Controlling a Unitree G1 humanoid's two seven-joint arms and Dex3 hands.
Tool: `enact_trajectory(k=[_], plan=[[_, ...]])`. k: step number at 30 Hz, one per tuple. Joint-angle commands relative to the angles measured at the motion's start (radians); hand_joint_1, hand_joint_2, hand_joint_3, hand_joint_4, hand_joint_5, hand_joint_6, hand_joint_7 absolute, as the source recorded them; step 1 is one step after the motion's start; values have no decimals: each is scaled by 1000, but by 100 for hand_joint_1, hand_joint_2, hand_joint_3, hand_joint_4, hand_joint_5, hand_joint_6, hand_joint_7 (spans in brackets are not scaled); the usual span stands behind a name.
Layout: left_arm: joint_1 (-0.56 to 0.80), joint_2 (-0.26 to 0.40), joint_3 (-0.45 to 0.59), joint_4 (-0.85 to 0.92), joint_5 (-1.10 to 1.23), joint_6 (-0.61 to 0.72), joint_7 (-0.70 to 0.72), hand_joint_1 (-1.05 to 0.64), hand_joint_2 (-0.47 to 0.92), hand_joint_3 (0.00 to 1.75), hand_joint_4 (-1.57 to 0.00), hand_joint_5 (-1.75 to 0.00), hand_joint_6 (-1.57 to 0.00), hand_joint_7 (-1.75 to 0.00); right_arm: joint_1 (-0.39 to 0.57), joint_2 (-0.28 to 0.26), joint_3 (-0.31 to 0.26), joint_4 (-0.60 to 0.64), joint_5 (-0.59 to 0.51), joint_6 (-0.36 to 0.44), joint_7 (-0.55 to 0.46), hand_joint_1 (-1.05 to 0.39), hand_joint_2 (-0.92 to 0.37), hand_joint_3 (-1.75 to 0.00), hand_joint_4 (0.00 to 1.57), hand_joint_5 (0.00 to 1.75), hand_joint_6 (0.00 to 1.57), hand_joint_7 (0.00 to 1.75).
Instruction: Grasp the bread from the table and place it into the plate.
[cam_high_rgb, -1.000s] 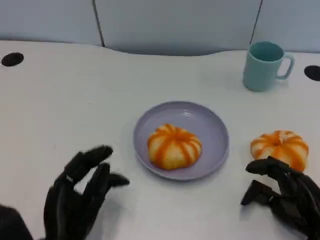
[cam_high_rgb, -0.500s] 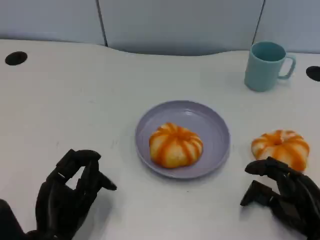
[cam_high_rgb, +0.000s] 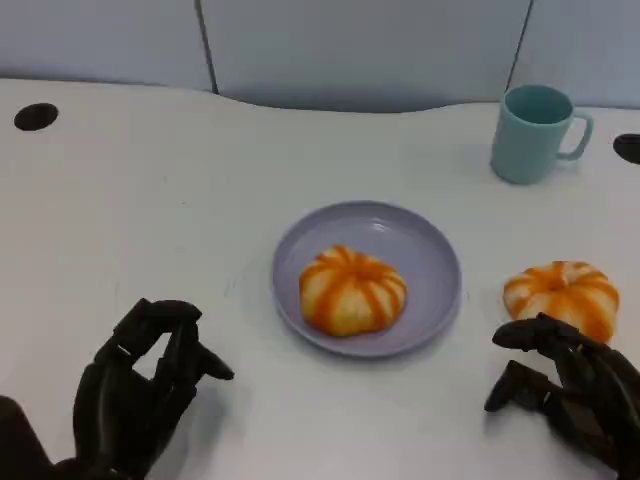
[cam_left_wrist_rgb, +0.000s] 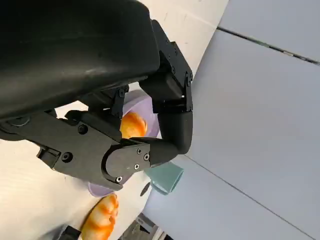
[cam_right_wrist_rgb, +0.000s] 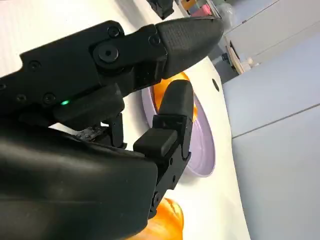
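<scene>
In the head view we see our left hand (cam_high_rgb: 135, 395) with fingers curled in on nothing, well apart from the lilac plate (cam_high_rgb: 430, 250) that already carries one bread bun (cam_high_rgb: 352, 290), while our right hand (cam_high_rgb: 565, 390) hovers released, fingertips just short of the second bread bun (cam_high_rgb: 562, 295) on the white worktop (cam_high_rgb: 150, 200), the teal mug (cam_high_rgb: 533, 132) farther beyond. In our left wrist view the curled fingers (cam_left_wrist_rgb: 170, 95) partly cover the plate. In our right wrist view the parted fingers (cam_right_wrist_rgb: 172, 120) reach across our view of the plate and its bun, the second bun beside the hand at the bottom.

Bread (cam_high_rgb: 352, 290) in plate (cam_high_rgb: 430, 250); second bread (cam_high_rgb: 561, 293) right; mug (cam_high_rgb: 533, 132) behind.
</scene>
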Motion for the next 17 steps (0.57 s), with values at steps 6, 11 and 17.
enact_trajectory(k=[6,11,17], plan=[[-10,13,9,14,8,-24,-12,-28,60,79,-69,-173,-69,-130,9,-16,-3,0,-1,23,-12,-46,-92,-14,64,142,66,96],[-10,13,9,14,8,-24,-12,-28,60,80,-69,-173,-69,-130,10,-15,-4,-2,-2,25,-12,-46,-92,-14,64,142,66,96],[-10,13,9,14,8,-24,-13,-28,59,81,-69,-173,-69,-130,10,-15,-4,-3,-2,26,-12,-46,-92,-14,64,142,67,96]])
